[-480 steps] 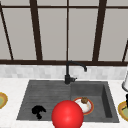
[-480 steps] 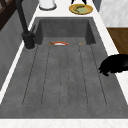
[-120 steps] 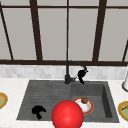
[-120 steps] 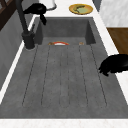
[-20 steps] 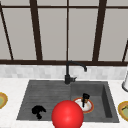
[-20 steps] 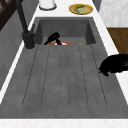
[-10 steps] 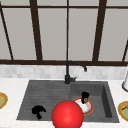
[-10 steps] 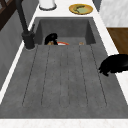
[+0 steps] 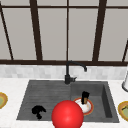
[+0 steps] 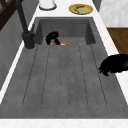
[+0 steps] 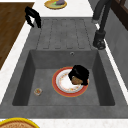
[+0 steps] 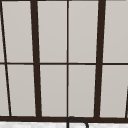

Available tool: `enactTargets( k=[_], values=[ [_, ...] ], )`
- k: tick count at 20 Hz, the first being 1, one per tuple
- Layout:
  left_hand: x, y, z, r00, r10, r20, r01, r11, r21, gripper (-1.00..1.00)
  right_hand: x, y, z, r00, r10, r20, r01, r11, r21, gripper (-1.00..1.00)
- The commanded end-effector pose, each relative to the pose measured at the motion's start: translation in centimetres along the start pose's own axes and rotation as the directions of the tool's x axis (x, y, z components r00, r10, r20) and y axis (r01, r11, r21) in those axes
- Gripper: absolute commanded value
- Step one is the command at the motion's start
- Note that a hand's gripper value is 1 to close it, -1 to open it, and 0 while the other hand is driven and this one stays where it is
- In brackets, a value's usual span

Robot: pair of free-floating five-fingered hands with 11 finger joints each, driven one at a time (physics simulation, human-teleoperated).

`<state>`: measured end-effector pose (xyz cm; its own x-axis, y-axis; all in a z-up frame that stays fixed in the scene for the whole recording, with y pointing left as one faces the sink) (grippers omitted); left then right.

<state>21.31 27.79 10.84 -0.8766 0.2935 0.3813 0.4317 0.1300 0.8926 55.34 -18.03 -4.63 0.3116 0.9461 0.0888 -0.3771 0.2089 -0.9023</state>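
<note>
Plate (image 11: 65,85) lies under the right hand (image 11: 79,73), fingers curled round a brown object (image 11: 75,80).

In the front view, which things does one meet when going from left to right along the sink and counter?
Yellow dish on the left counter → left hand over the draining board → red ball → right hand on the plate in the basin → yellow dish on the right counter.

A grey sink (image 11: 30,65) — its basin carries a red-rimmed plate (image 11: 60,86) and a small round piece (image 11: 38,91).
</note>
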Motion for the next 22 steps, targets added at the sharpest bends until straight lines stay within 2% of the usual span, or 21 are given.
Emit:
enactTargets(
  k=[1, 7, 10, 17, 22],
  values=[
    [0.0, 0.0, 0.0, 1.0, 0.0, 0.0, 0.0, 1.0, 0.0, 0.0, -0.4, -1.7, 0.6, 1.0, -0.016, -0.02, 0.016, 1.0, 0.0, 1.0],
    [0.0, 0.0, 0.0, 1.0, 0.0, 0.0, 0.0, 1.0, 0.0, 0.0, -1.1, -4.1, 2.3, 1.0, -0.018, -0.026, 0.018, 1.0, -0.004, 1.0],
    [0.0, 0.0, 0.0, 1.0, 0.0, 0.0, 0.0, 1.0, 0.0, 0.0, -1.9, -5.3, 4.2, 1.0, -0.022, -0.023, 0.021, 1.0, -0.018, 1.0],
    [0.0, 0.0, 0.0, 1.0, 0.0, 0.0, 0.0, 1.0, 0.0, 0.0, -3.0, -8.4, 7.7, 1.0, 0.001, 0.004, -0.001, 1.0, 0.008, 1.0],
    [0.0, 0.0, 0.0, 1.0, 0.0, 0.0, 0.0, 1.0, 0.0, 0.0, -4.4, -10.5, 10.2, 1.0, 0.0, 0.006, 0.0, 1.0, 0.006, 1.0]
  ],
)
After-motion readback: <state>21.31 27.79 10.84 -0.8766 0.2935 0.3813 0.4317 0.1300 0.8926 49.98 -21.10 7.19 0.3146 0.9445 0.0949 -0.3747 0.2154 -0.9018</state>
